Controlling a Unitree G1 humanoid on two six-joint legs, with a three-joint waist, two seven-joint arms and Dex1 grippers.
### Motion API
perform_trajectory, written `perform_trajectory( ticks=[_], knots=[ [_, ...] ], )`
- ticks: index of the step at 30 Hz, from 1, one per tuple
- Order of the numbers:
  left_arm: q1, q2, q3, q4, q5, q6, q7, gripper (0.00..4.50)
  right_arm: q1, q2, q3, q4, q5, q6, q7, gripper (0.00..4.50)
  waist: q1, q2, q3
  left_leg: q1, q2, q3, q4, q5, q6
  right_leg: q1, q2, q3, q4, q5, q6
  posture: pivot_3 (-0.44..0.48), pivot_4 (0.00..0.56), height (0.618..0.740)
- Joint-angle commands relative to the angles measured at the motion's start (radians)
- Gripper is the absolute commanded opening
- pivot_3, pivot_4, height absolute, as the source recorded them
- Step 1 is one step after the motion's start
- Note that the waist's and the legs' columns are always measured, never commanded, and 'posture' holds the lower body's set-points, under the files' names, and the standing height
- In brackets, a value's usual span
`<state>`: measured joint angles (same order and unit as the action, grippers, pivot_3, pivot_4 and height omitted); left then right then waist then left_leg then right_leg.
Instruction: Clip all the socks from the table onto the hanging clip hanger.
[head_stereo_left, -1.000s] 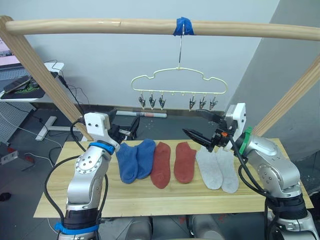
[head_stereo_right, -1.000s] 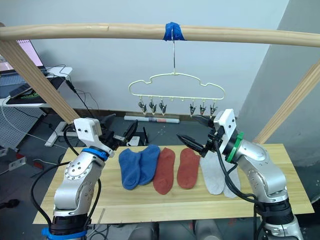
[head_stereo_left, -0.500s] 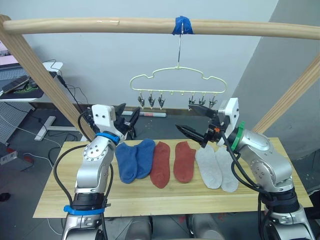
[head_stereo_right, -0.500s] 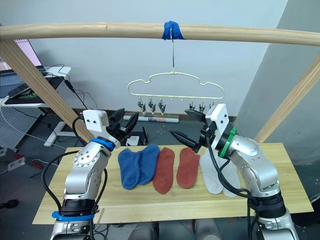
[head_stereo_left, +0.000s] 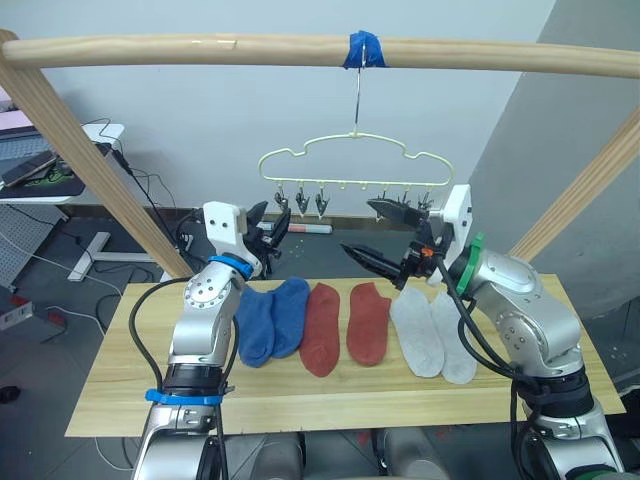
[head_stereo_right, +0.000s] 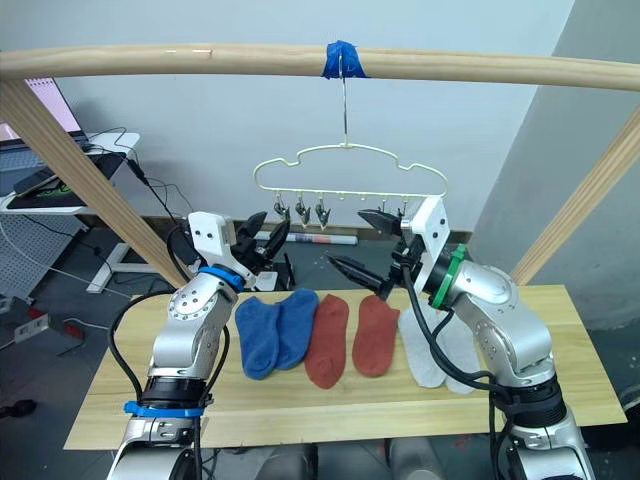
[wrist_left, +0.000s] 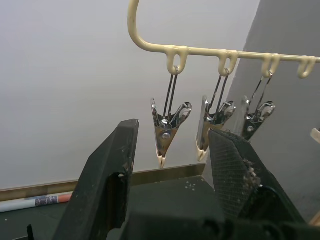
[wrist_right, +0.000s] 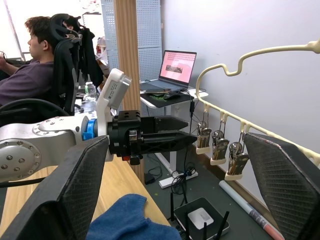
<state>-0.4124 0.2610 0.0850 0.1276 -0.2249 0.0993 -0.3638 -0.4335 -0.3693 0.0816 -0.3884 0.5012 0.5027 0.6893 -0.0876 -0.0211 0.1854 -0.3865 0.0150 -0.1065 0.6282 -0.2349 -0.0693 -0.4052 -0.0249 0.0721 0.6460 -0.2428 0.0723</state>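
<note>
On the wide light-wood plank table (head_stereo_left: 300, 395) 6 soft knit ankle socks (head_stereo_left: 347, 322) lie in a row, toes toward me, below my tools. The pale-yellow wire clip hanger (head_stereo_left: 355, 170) hangs above. My left tool (head_stereo_left: 271, 224) and right tool (head_stereo_left: 383, 232) gape open, empty; left sits just beneath the clips.

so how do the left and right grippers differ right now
The left gripper is raised below the left group of clips on the hanger; the right gripper is near the right group. The left gripper's fingers stand only a modest gap apart, while the right gripper's fingers are spread much wider. Both are open, empty and lifted above the table, where all six socks lie.
</note>
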Motion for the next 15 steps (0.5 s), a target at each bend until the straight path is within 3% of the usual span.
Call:
perform_trajectory(
  ticks=[1, 15],
  knots=[
    [-0.036, -0.003, 0.005, 0.005, 0.006, -0.036, -0.004, 2.40, -0.036, 0.005, -0.008, -0.048, 0.024, 0.003, -0.005, 4.50, -0.001, 0.000, 0.000, 0.000, 0.000, 0.000, 0.000, 0.000, 0.000, 0.000, 0.000, 0.000, 0.000, 0.000, 0.000, -0.147, 0.170, 0.740],
    [-0.101, -0.010, 0.004, 0.105, 0.031, -0.105, 0.005, 2.40, -0.048, -0.009, -0.012, -0.059, 0.028, 0.012, -0.006, 4.50, -0.004, 0.000, 0.000, 0.000, 0.000, 0.000, 0.000, 0.000, 0.000, 0.000, 0.000, 0.000, 0.000, 0.000, 0.000, -0.162, 0.161, 0.740]
  ],
)
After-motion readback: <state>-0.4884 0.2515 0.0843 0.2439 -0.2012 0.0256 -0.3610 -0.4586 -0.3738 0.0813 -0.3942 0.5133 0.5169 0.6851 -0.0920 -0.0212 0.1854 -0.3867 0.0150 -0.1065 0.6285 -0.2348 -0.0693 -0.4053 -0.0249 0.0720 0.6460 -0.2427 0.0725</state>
